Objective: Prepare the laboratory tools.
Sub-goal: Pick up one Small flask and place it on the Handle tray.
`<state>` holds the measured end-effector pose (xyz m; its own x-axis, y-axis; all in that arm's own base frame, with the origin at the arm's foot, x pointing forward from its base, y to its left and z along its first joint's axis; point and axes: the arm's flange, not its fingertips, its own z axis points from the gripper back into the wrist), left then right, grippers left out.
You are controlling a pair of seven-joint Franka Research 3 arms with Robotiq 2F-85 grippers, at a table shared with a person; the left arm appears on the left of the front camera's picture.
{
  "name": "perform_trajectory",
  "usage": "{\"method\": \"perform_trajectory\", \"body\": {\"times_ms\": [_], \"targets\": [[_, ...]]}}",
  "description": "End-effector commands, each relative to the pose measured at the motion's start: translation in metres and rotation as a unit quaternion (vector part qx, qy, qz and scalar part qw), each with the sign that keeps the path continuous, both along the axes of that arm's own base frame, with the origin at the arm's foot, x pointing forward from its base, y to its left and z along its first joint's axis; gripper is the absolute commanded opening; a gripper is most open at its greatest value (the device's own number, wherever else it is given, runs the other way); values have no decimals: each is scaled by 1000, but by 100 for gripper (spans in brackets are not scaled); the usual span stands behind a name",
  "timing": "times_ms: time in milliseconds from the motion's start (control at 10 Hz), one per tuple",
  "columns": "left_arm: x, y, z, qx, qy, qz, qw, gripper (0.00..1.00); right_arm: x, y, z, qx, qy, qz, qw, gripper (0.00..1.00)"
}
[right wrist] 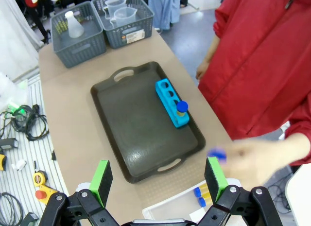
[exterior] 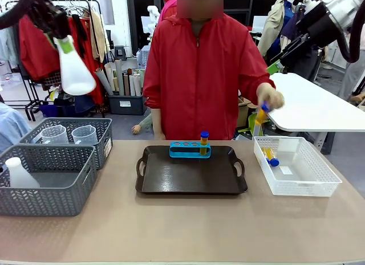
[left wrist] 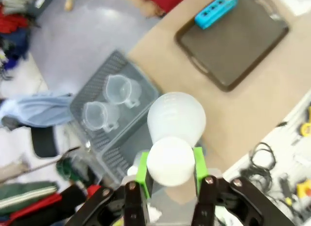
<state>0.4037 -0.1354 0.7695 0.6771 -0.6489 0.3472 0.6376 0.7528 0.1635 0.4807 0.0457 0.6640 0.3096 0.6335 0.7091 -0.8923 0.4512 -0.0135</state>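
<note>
Clamping the neck of the conical flask (exterior: 75,74), left tool (left wrist: 170,165); right tool (right wrist: 159,180) spread wide, empty.

L gripper (left wrist: 170,170) clamps the flask (left wrist: 176,120), green pads (left wrist: 142,168) tight on either side of its narrow end, held high over the table (left wrist: 252,114). Below at left: grey basket (left wrist: 138,75) w/ 2 clear beakers (left wrist: 121,89) side by side. Further right, dark tray (left wrist: 238,46), w/ blue rack (left wrist: 216,11) on its far edge. Black cables (left wrist: 260,155) lie past the table's near edge.
</note>
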Motion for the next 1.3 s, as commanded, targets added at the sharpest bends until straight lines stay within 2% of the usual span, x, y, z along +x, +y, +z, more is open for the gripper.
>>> {"method": "perform_trajectory", "body": {"times_ms": [0,200,600,800,1000,1200], "targets": [[10,-31,-3,4,23,-62,998,0,0,1,2,1,-3,-3,1000,100],[24,-63,-13,10,16,-99,995,0,0,1,2,1,-3,-3,1000,100],[69,-151,-61,22,7,-228,973,0,0,1,2,1,-3,-3,1000,100],[88,-201,-95,33,14,-275,961,0,0,1,2,1,-3,-3,1000,100],[105,-237,-137,51,5,-327,944,0,0,1,2,1,-3,-3,1000,100],[121,-259,-170,43,-9,-346,937,0,0,1,2,1,-3,-3,1000,100]]}}
